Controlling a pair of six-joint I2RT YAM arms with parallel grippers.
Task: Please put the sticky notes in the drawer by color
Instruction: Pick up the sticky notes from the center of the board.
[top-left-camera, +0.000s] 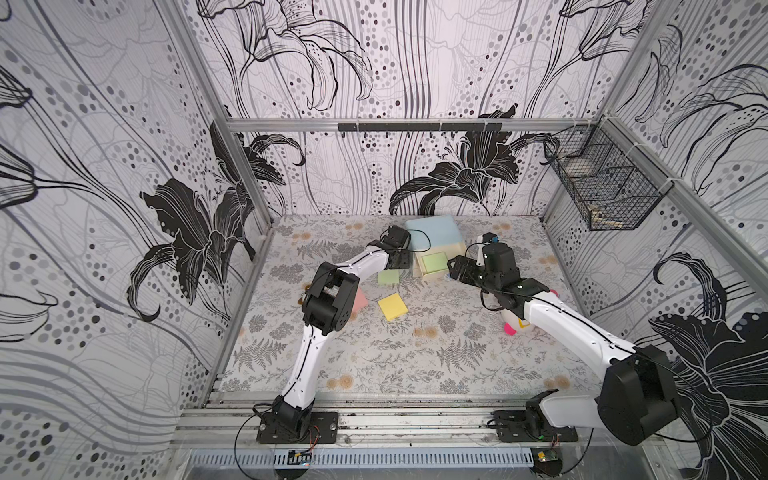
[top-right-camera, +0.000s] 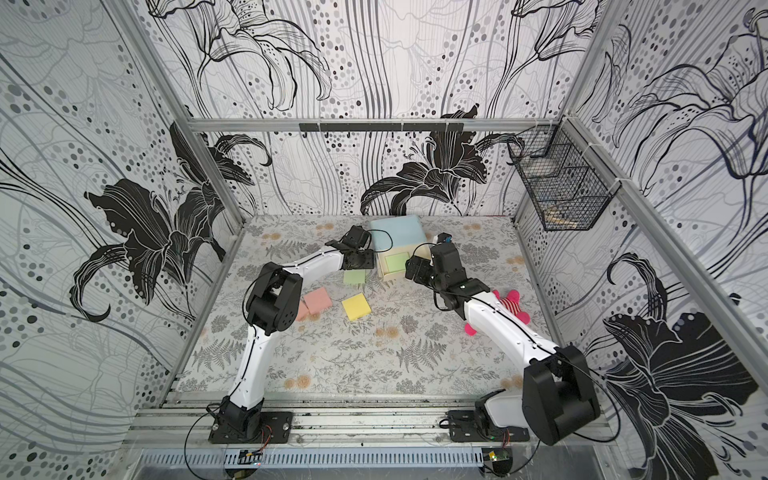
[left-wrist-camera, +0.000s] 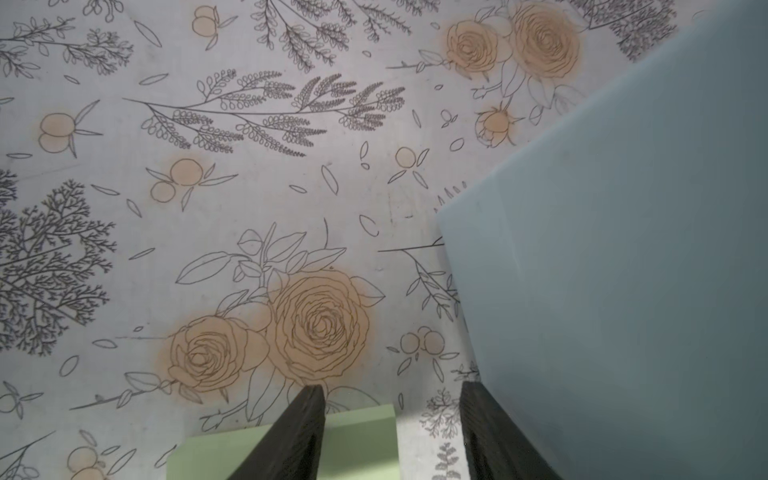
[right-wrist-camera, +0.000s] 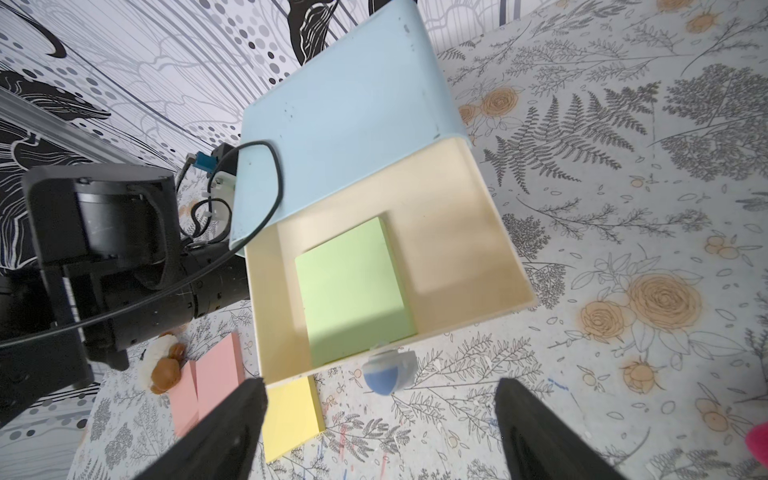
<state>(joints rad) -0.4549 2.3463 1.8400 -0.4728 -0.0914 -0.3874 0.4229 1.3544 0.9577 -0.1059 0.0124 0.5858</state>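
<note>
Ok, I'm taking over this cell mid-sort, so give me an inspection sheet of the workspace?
Surface: floral mat, flat.
Job's things: chest with one drawer pulled open, green pad inside; second green pad, yellow pad, two pink pads on the mat.
Clutter: plush toy under the right arm; small brown figurine beside the pink pads.
Grippers: left gripper open over the second green pad; right gripper open before the drawer.
Cables: black cable looped over the chest.
Surroundings: wire basket on the side wall.

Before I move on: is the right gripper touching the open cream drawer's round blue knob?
Apart. In the right wrist view, the right gripper stands open, patterned table showing between each finger and the blue knob.
</note>
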